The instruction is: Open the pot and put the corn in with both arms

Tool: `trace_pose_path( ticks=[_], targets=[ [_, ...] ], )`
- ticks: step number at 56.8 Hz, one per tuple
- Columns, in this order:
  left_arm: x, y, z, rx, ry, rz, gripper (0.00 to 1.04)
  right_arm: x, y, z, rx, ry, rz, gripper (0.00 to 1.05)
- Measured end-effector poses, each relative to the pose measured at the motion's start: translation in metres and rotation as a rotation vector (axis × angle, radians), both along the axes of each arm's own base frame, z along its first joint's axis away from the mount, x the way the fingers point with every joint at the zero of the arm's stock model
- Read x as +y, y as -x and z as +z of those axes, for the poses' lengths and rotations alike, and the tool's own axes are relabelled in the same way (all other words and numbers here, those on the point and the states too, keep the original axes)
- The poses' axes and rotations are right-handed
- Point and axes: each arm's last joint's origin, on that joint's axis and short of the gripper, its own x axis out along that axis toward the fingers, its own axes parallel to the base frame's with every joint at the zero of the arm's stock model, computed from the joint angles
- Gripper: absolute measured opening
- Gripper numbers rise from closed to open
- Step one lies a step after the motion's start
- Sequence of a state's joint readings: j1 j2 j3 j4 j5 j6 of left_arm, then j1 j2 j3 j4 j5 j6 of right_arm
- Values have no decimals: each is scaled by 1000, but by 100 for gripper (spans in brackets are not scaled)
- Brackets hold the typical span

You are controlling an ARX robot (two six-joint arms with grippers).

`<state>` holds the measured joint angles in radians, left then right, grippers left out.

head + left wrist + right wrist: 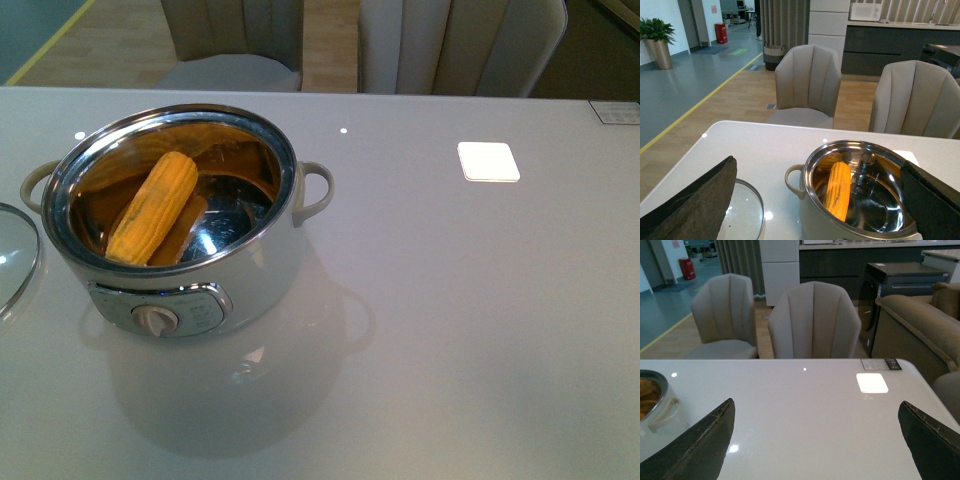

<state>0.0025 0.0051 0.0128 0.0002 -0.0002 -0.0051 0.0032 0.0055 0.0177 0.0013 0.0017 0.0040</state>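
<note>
The cream-white pot (255,285) stands uncovered on the left of the white table (460,330), its dial panel facing me. The yellow-orange corn (153,207) lies inside it, leaning against the steel wall. From the left wrist view the pot (802,177) and the corn (838,190) sit between the wide-apart fingers of my open left gripper (817,202), which holds nothing. My right gripper (817,440) is open over bare table, with the pot's handle (662,417) off to one side. Neither arm shows in the front view.
The glass lid (14,255) rests flat on the table just left of the pot, also visible as the lid (742,215) in the left wrist view. A white square of reflected light lies at the right. Two beige chairs (470,45) stand behind the table's far edge.
</note>
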Motion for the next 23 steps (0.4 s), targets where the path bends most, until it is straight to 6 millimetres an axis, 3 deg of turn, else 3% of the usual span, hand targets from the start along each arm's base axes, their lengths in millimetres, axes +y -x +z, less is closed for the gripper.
trace_pose_path(
  ticks=[23],
  targets=[
    [0,0,0,0,0,0,98,0,0,0,0,0,0,96]
  ],
)
